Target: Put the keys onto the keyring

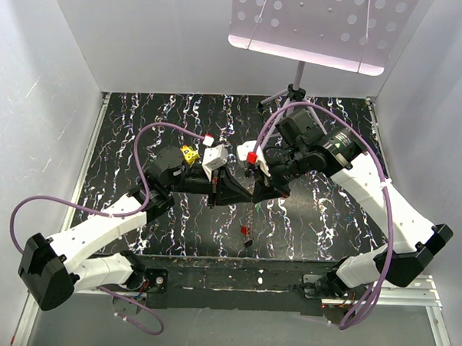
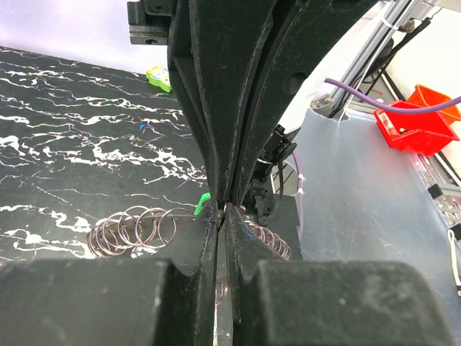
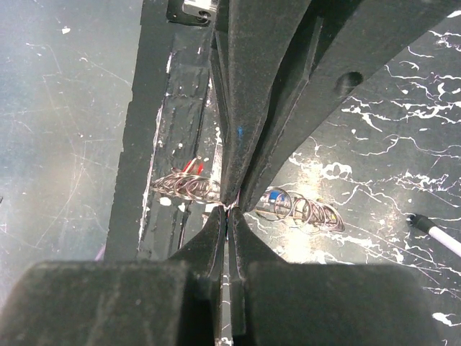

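**A:** Where are your fingers just now?

**B:** My left gripper (image 2: 222,216) is pressed tight together, and so is my right gripper (image 3: 229,213). The two meet tip to tip. A glint of thin wire shows between each pair, so I judge that both are pinched on the keyring (image 2: 137,229). Its loops fan out to either side of my tips.

**A:** And the keys?

**B:** A green key (image 2: 204,201) sits just beside my left tips, at the wire. A red key (image 3: 193,167) shows among the loops in my right wrist view. I cannot tell whether either is fully threaded.

**A:** Which step, then?

**B:** Threading, I'd say: both hands have the ring, with a key at the wire. The next move calls for small work. One hand should hold firm while the other eases the key round the coil, without letting the wire spring free.

**A:** Any room to move?

**B:** It is tight at the tips, since my fingers crowd each other, so any twist must be slight. The table (image 1: 141,123) gives open room to either side. The dark rail (image 1: 226,276) at its near edge lies well below the ring. Farther back, the yellow block (image 1: 189,153) sits just beside my left wrist. The tripod stand (image 1: 296,91) is behind my right arm, and the walls are well apart from both.
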Controlling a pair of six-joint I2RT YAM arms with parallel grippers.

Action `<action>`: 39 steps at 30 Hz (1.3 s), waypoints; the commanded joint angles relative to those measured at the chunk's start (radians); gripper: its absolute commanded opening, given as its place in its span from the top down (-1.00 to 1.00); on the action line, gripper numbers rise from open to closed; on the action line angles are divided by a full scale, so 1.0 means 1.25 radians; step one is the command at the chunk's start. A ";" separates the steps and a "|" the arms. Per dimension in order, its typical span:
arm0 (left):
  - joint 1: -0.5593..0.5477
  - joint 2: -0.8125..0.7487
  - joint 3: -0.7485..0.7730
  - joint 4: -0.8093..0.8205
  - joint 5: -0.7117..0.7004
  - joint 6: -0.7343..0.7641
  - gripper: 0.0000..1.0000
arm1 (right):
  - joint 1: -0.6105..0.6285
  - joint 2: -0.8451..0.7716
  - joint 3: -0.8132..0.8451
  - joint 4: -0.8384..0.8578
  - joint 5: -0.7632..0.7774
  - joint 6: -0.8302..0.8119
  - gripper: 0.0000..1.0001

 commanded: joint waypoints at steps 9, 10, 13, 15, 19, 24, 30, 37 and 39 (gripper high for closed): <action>-0.003 -0.054 -0.008 -0.005 -0.017 0.034 1.00 | -0.003 -0.034 -0.006 0.066 -0.038 0.041 0.93; -0.003 -0.061 -0.013 -0.004 -0.023 0.034 1.00 | -0.005 -0.036 -0.009 0.070 -0.040 0.049 0.86; -0.003 -0.077 -0.023 0.012 -0.035 0.027 1.00 | -0.015 -0.041 -0.013 0.082 -0.044 0.072 0.66; -0.003 -0.085 -0.028 0.022 -0.039 0.019 1.00 | -0.021 -0.043 -0.015 0.087 -0.049 0.080 0.52; -0.002 -0.091 -0.044 0.046 -0.048 0.004 1.00 | -0.027 -0.048 -0.020 0.094 -0.054 0.093 0.42; -0.002 -0.106 -0.059 0.081 -0.062 -0.020 1.00 | -0.043 -0.054 -0.025 0.109 -0.064 0.117 0.32; 0.001 -0.138 -0.099 0.173 -0.087 -0.064 1.00 | -0.079 -0.065 -0.048 0.116 -0.218 0.122 0.14; 0.007 -0.166 -0.153 0.272 -0.098 -0.112 1.00 | -0.091 -0.083 -0.093 0.167 -0.293 0.156 0.14; 0.008 -0.171 -0.160 0.287 -0.100 -0.117 1.00 | -0.093 -0.083 -0.097 0.179 -0.300 0.172 0.14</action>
